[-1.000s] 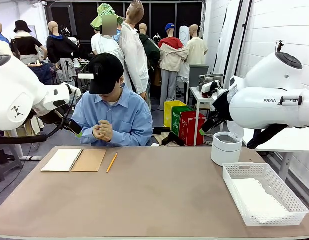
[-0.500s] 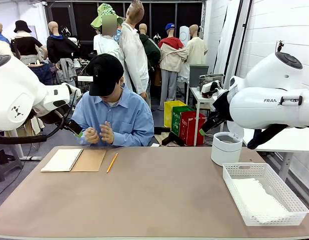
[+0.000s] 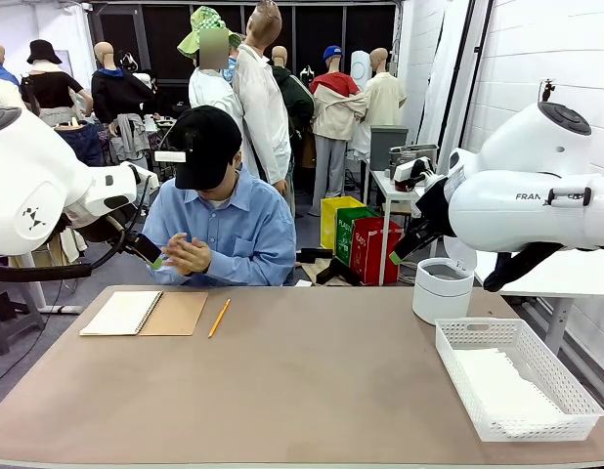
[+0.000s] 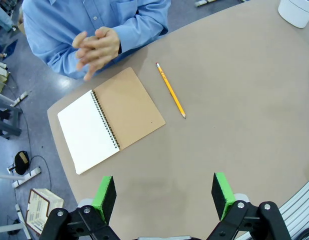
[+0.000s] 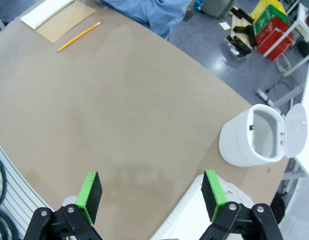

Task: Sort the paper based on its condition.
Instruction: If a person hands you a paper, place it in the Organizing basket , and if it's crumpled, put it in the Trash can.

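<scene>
paper (image 3: 499, 388) is lying flat in the basket (image 3: 451, 371), likely the pile for sheets in one condition, low and near the right pincer (image 5: 151, 196), well apart from the left pincer (image 4: 163, 197). both pincers are hanging released above the tabletop (image 3: 312, 381), probably because the person's hands (image 3: 190, 254) are working together.

Upper left, the notebook (image 5: 64, 22) runs off the edge and the person's hands (image 4: 97, 46) are out of view. Lower right, the basket (image 3: 537, 428) wall half hides the paper (image 3: 502, 391).
</scene>
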Robot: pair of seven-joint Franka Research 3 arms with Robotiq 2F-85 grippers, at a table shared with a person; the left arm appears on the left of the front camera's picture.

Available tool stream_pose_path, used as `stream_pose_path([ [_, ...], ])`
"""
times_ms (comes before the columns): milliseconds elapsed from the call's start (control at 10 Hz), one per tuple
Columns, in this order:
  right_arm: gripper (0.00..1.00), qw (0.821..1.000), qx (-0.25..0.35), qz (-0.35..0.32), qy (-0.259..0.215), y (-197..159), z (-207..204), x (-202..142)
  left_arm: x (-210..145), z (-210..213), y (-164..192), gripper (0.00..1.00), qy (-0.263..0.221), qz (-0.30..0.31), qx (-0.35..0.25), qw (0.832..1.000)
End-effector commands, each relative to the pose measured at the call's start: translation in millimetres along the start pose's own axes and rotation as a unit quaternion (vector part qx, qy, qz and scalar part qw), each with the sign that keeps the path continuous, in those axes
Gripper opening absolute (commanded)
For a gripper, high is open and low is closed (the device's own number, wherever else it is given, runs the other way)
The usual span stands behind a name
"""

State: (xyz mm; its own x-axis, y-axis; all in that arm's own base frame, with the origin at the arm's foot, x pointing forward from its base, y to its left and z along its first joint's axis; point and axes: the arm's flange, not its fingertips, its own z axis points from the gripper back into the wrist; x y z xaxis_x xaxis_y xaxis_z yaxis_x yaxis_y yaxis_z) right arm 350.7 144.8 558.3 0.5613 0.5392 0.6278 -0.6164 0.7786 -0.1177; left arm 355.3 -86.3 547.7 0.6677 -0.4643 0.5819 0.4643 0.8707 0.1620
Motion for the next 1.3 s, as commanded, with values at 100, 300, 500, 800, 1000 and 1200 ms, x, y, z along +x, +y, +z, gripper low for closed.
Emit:
stream_pose_path([
  [100,1.0,1.0,0.001,-0.002,-0.001,-2.0,0.8,0.3,-0.2,-0.6,0.5,1.0,0.001,0.001,0.0,1.0],
  [300,1.0,1.0,0.001,-0.002,-0.001,-2.0,0.8,0.3,-0.2,-0.6,0.5,1.0,0.001,0.001,0.0,1.0],
  [500,1.0,1.0,0.001,-0.002,-0.001,-2.0,0.8,0.3,-0.2,-0.6,0.5,1.0,0.001,0.001,0.0,1.0],
  [800,1.0,1.0,0.001,-0.002,-0.001,-2.0,0.8,0.3,-0.2,-0.6,0.5,1.0,0.001,0.001,0.0,1.0],
  [1000,1.0,1.0,0.001,-0.002,-0.001,-2.0,0.8,0.3,-0.2,-0.6,0.5,1.0,0.001,0.001,0.0,1.0],
  [1200,1.0,1.0,0.001,-0.002,-0.001,-2.0,0.8,0.3,-0.2,-0.6,0.5,1.0,0.001,0.001,0.0,1.0],
])
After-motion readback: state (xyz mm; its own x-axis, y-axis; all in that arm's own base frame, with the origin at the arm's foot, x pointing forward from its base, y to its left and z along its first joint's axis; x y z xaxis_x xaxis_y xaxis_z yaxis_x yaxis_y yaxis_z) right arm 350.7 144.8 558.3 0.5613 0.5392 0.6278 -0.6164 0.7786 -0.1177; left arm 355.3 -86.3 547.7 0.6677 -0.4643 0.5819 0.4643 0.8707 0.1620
